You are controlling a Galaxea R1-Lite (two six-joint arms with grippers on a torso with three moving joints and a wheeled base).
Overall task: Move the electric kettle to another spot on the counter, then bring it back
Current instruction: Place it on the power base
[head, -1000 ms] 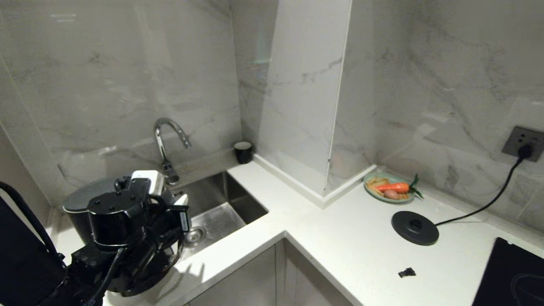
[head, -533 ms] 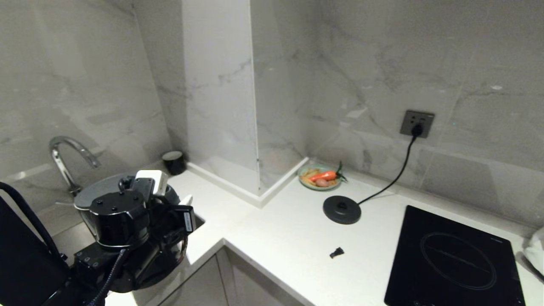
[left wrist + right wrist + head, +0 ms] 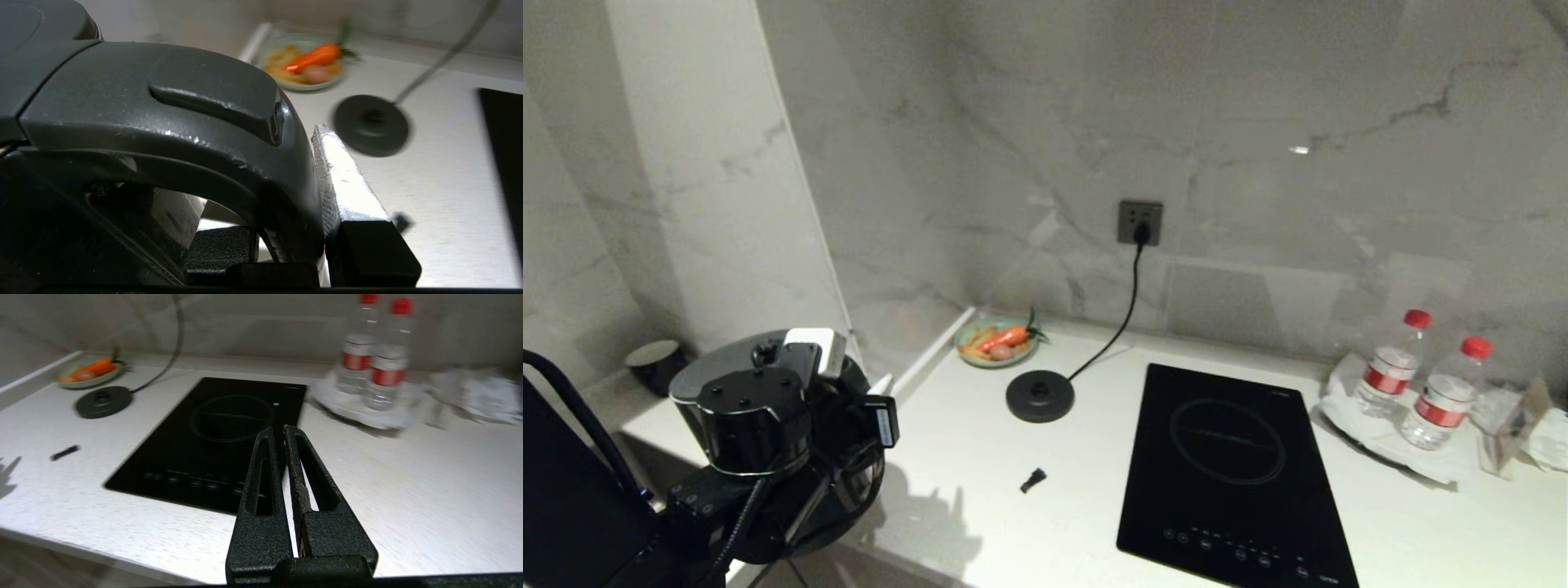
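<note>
The left gripper (image 3: 286,228) is clenched on the handle of the electric kettle (image 3: 698,376), holding it up at the robot's left, over the counter (image 3: 980,506) edge, likely so it clears the worktop while being carried. The round base (image 3: 1039,395) sits empty near the plate of vegetables (image 3: 996,341), probably its destination. The right gripper (image 3: 282,435) hangs idle, fingers pressed together, holding nothing.
</note>
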